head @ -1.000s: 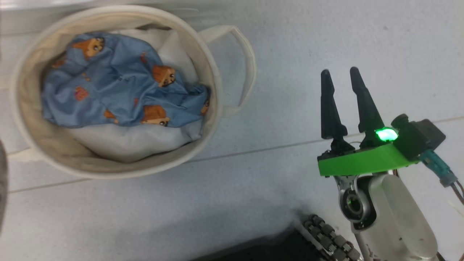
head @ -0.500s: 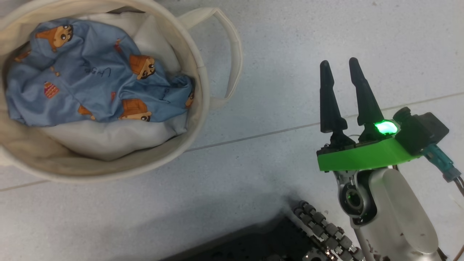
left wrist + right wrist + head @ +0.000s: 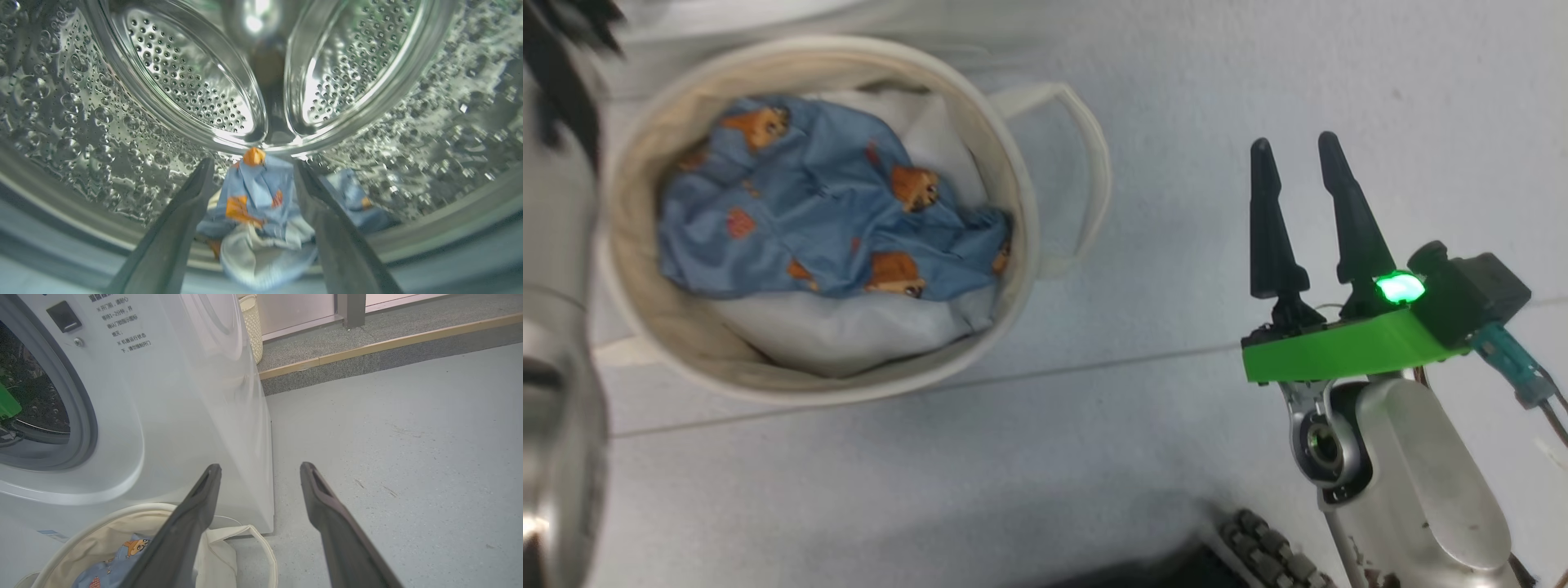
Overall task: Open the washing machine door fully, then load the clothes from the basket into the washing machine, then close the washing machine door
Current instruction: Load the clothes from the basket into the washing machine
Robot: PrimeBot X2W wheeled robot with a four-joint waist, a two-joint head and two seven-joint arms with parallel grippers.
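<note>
Inside the washing machine's [image 3: 196, 396] perforated steel drum [image 3: 192, 81], my left gripper [image 3: 253, 164] is open. A light blue garment [image 3: 261, 196] with orange prints lies loose between its fingers. A second blue piece [image 3: 355, 204] rests on the drum to the right. More blue clothes [image 3: 825, 220] with bear prints lie in the off-white basket [image 3: 686, 335] on the floor in front of the machine. My right gripper [image 3: 1295, 145] hangs open and empty over bare floor to the right of the basket. The washing machine door is out of view.
A white sheet [image 3: 849, 327] lines the basket under the clothes. My blurred left forearm [image 3: 556, 367] runs down the head view's left edge. The robot's dark base [image 3: 1258, 555] is at the bottom. A woven bin [image 3: 251, 322] and a raised step [image 3: 388, 345] lie beyond the machine.
The head camera has swung, so the basket shifts in the picture, and my left forearm now shows at the left edge. My left gripper has gone from shut to open. The right gripper is unchanged.
</note>
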